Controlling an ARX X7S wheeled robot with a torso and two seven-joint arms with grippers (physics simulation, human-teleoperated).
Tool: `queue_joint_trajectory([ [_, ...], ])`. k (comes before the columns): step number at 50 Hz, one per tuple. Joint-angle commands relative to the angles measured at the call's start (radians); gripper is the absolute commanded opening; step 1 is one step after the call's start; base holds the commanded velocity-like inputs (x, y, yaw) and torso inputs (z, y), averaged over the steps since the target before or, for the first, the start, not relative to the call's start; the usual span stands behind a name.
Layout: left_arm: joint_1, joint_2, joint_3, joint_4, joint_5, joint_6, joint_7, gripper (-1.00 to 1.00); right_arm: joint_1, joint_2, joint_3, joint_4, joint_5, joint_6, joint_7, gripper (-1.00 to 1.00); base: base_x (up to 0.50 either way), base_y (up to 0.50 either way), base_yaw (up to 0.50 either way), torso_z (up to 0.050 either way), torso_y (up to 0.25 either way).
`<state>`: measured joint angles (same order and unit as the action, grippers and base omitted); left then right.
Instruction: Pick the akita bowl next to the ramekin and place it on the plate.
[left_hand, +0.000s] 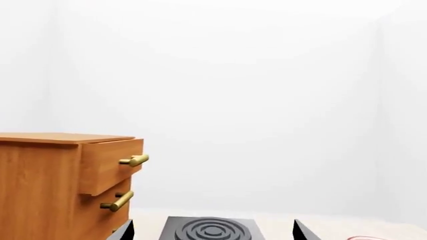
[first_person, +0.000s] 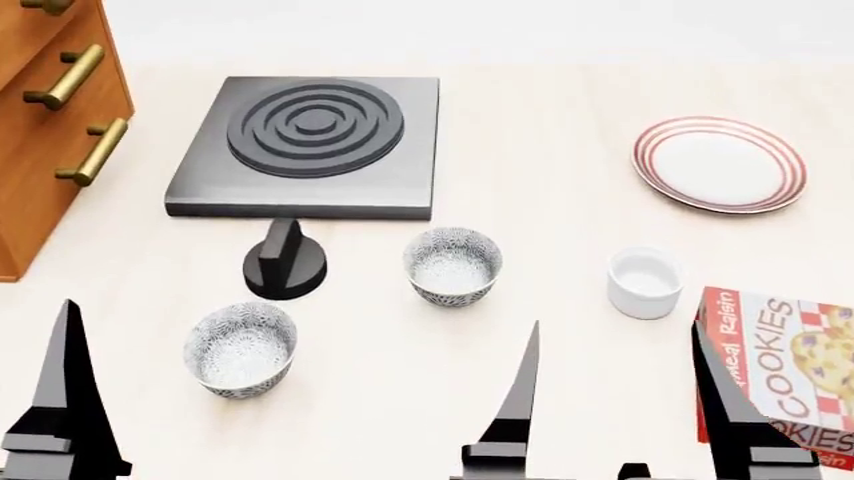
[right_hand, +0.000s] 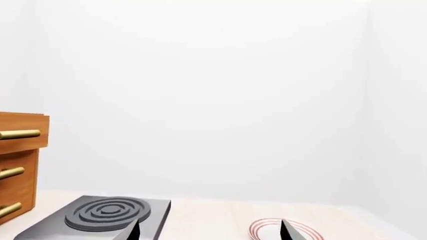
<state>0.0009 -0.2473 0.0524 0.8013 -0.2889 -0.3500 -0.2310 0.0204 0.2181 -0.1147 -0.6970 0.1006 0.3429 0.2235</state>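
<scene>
The akita bowl (first_person: 454, 265), grey-speckled with a pale inside, stands upright near the middle of the table; the white ramekin (first_person: 645, 283) is to its right. A second bowl of the same kind (first_person: 242, 348) sits nearer, at the left. The red-ringed plate (first_person: 721, 163) lies at the far right, its rim (right_hand: 260, 227) also visible in the right wrist view. My right gripper (first_person: 615, 335) (right_hand: 209, 227) is open and empty, on the near side of the ramekin. My left gripper (left_hand: 212, 227) is open and empty; in the head view only one of its fingers (first_person: 60, 380) shows, at the near left.
A black hotplate (first_person: 314, 140) lies at the far left-centre, with a black knob (first_person: 284, 265) in front of it. A wooden drawer unit (first_person: 54, 110) with brass handles stands at the left edge. A cookie box (first_person: 787, 370) lies at the near right.
</scene>
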Motion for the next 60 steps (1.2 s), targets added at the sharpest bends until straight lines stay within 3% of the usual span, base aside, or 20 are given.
queue_joint_trajectory([
  [1,0.003,0.008,-0.014,-0.005,0.012,0.011,0.010,1.00,-0.004,-0.014,0.022,-0.001,-0.011,-0.001,-0.013,1.00,0.13,0.00,0.00,0.000,0.000],
  [60,-0.007,-0.038,0.016,-0.026,-0.010,0.035,-0.042,1.00,0.001,0.037,-0.011,0.012,0.025,-0.009,0.045,1.00,0.13,0.00,0.00,0.000,0.000],
])
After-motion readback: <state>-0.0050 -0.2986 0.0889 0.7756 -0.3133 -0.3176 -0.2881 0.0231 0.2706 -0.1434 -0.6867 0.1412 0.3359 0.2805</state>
